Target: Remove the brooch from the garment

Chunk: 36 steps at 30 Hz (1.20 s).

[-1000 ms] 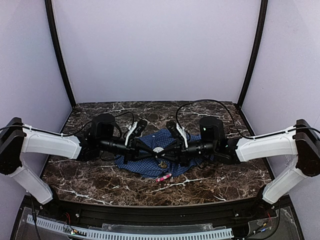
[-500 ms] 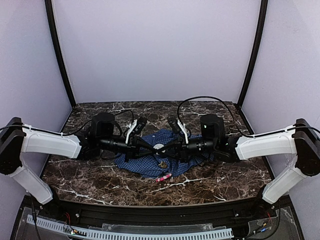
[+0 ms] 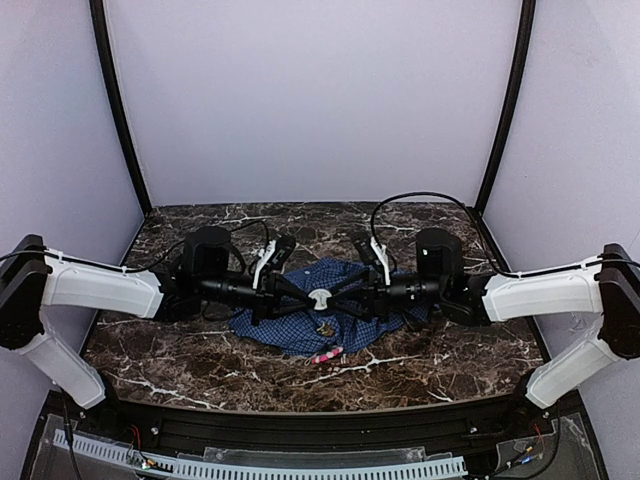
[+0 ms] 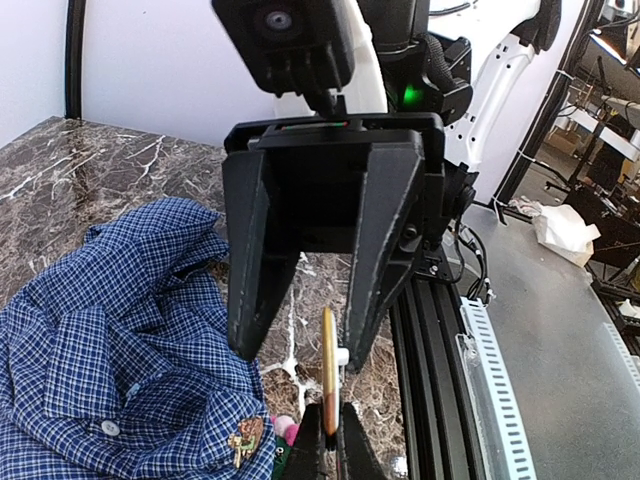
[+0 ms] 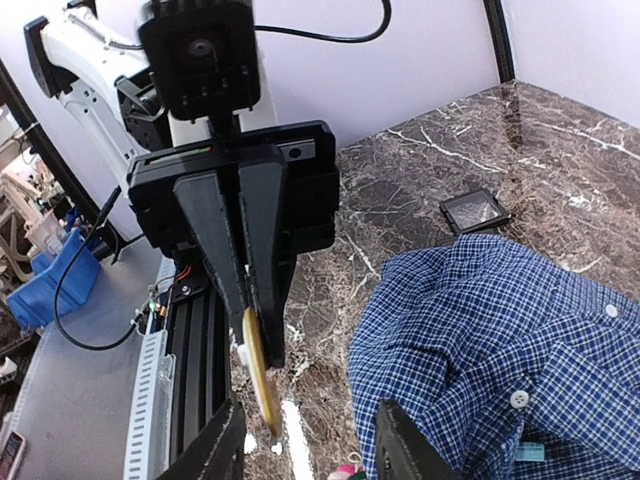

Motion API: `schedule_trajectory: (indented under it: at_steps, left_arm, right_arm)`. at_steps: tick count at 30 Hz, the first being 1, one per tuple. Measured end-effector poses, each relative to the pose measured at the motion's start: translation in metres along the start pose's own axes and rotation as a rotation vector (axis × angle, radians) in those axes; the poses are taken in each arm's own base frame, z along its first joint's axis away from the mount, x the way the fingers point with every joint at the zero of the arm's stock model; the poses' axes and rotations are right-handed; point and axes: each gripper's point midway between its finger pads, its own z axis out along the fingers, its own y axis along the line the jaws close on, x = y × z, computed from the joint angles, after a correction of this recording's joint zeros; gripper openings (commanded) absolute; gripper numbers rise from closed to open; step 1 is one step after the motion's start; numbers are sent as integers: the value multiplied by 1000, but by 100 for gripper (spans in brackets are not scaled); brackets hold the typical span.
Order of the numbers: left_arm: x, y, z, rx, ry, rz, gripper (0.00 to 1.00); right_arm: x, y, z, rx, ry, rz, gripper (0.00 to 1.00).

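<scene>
The garment (image 3: 290,335), a blue-and-white check shirt, lies crumpled on the marble table under both grippers. My left gripper (image 4: 330,435) is shut on the lower edge of a flat round brooch (image 4: 329,365) with a gold rim and a white back stud. It holds the brooch upright above the table, clear of the cloth. In the top view the brooch (image 3: 318,297) shows as a white disc between the two grippers. My right gripper (image 5: 310,420) faces it, open, with one finger on each side of the disc and not touching it. A small gold ornament (image 4: 245,438) sits on the shirt.
A pink object (image 3: 326,354) lies on the table in front of the shirt. A small black tray (image 5: 475,211) sits on the marble to the left of the shirt. The black rail (image 4: 430,380) runs along the table's near edge.
The right gripper has opened off the disc and the right arm has drawn back to the right. The left gripper has stayed shut and holds its place.
</scene>
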Motion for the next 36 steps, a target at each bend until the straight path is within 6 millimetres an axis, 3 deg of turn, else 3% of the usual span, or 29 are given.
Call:
schedule_trajectory:
  at_steps: [7, 12, 16, 20, 24, 27, 29, 31, 33, 36]
  left_arm:
    - [0, 8, -2, -36, -9, -24, 1]
    - [3, 24, -13, -127, -24, -45, 1]
    - [3, 42, -37, -272, -56, -56, 1]
    - [5, 69, -70, -470, -82, -81, 1]
    - [15, 99, -101, -652, -78, -127, 1]
    - [31, 118, -121, -767, -55, -174, 1]
    - [43, 128, -134, -837, -33, -203, 1]
    - [53, 135, -143, -890, -13, -228, 1]
    - [60, 141, -151, -932, 1, -246, 1]
    - [69, 149, -159, -978, 19, -268, 1]
  right_arm:
    - [-15, 10, -18, 16, -53, -63, 63]
    - [-24, -7, -25, 143, -87, -67, 82]
    - [-27, -38, -36, 334, -108, -38, 92]
    - [-14, -89, -58, 580, -91, 34, 94]
    - [23, -142, -80, 806, -9, 124, 95]
    - [56, -166, -89, 905, 74, 185, 94]
    - [72, -174, -93, 947, 113, 207, 91]
    - [83, -179, -95, 977, 144, 220, 81]
    - [92, -184, -98, 1004, 167, 227, 63]
    - [101, -192, -103, 1043, 188, 241, 27]
